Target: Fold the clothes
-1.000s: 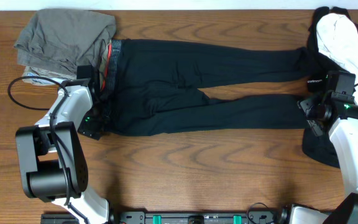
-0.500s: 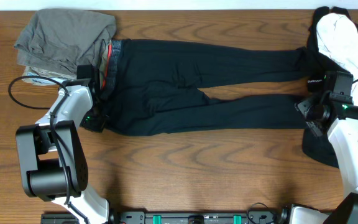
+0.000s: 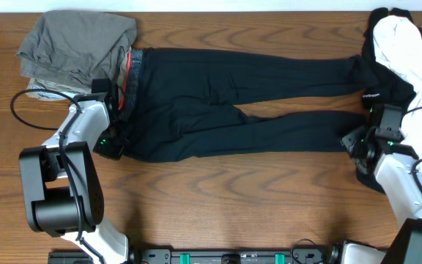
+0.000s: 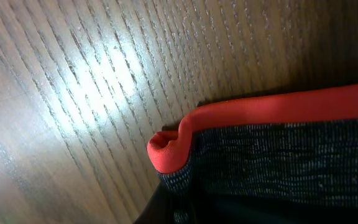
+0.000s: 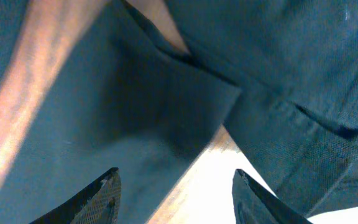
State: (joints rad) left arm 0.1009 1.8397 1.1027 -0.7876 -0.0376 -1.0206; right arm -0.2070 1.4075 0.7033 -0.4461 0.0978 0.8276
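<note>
Dark trousers lie flat across the table, waist to the left, legs stretching right. The waistband shows a red inner band, puckered at its corner. My left gripper sits at the near corner of the waist and is shut on the trousers; its fingers are hidden under the cloth in the left wrist view. My right gripper hovers open over the cuff of the near leg, with one fingertip over the fabric and the other over bare wood. In the overhead view the right gripper is at that leg's end.
A folded grey garment lies at the back left, just beyond the waistband. White and black clothing is heaped at the far right, with more black cloth by the right arm. A cable loops beside the left arm.
My left gripper has shut on the waistband corner. The right arm has shifted left and toward the table's front, onto the near leg's cuff, its jaws slightly narrower.
</note>
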